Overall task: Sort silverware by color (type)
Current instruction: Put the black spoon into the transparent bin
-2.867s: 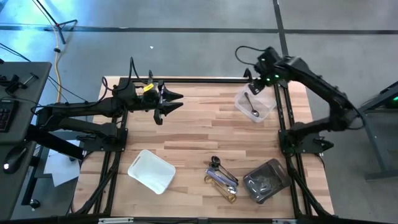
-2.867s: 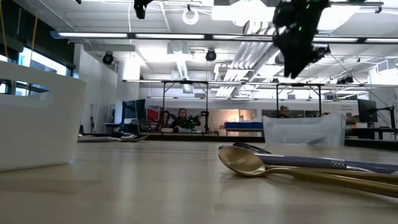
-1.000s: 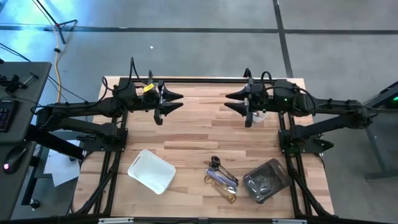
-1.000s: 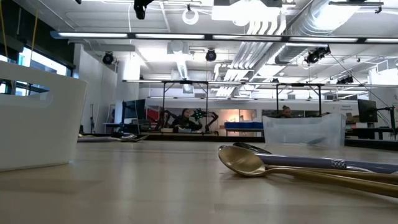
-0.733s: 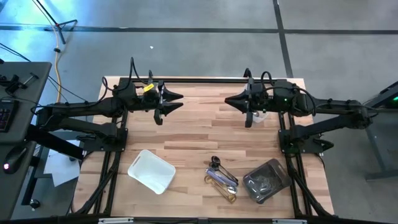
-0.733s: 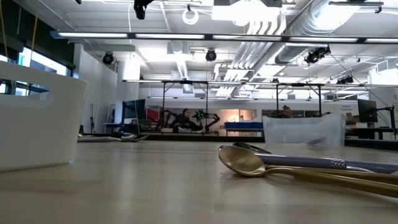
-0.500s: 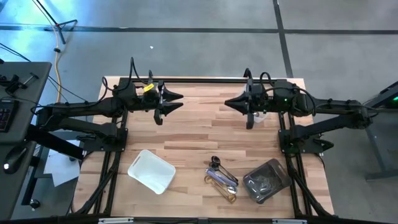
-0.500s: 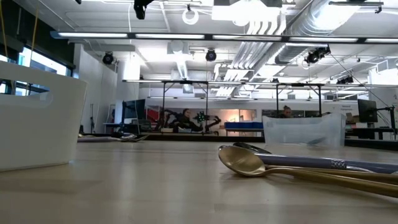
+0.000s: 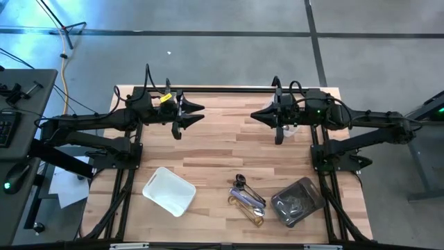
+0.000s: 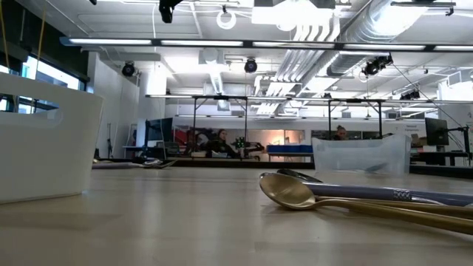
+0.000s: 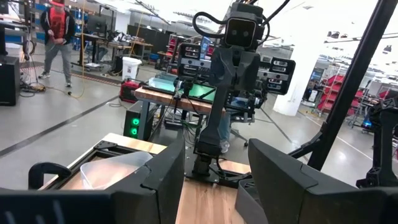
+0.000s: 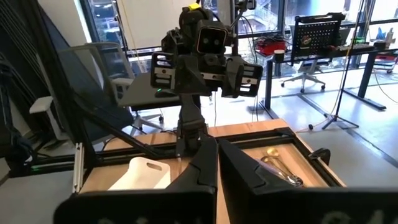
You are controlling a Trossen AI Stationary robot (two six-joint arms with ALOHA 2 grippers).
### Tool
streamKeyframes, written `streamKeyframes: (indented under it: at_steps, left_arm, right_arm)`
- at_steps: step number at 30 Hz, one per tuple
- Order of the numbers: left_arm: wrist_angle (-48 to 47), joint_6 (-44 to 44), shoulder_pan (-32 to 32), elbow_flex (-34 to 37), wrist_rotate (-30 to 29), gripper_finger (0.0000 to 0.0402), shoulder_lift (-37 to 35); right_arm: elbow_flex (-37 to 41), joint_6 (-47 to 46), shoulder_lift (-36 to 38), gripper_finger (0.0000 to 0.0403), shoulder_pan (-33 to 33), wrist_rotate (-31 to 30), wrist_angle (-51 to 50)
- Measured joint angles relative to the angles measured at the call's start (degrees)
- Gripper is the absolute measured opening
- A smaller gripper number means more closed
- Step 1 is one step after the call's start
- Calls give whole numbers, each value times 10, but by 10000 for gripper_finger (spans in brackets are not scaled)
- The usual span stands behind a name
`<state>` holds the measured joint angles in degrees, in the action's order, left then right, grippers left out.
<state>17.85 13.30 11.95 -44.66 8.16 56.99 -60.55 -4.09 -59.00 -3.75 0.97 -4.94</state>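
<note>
White tray (image 9: 168,190), silverware (image 9: 248,199) and dark tray (image 9: 297,201) lie on the near worktop (image 9: 222,149). Left claw (image 9: 193,114) spread, right claw (image 9: 257,115) pressed together; both empty, held above the far worktop.

1. No text, label, brand, number or sign could be read in any of the four views.
2. Small pale markings showed on a spoon handle (image 10: 399,194) at the lower right of the low view, too small to make out.
3. Panels and screens in the room behind the counter carried no legible lettering.
</note>
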Motion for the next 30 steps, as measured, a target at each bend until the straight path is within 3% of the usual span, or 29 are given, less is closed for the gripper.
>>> streamKeyframes:
  at_steps: [18,24,27,30]
  left_arm:
    - [0,0,0,0,0,168,0]
    - [-5,32,0,0,-39,168,0]
    - [-47,89,3,-8,-97,168,6]
    - [-180,105,28,-55,-104,168,23]
  right_arm:
    - [0,5,0,0,0,15,-4]
    - [0,5,-1,0,0,15,-4]
    - [0,5,-4,0,0,14,-5]
    - [0,6,-12,0,0,14,-5]
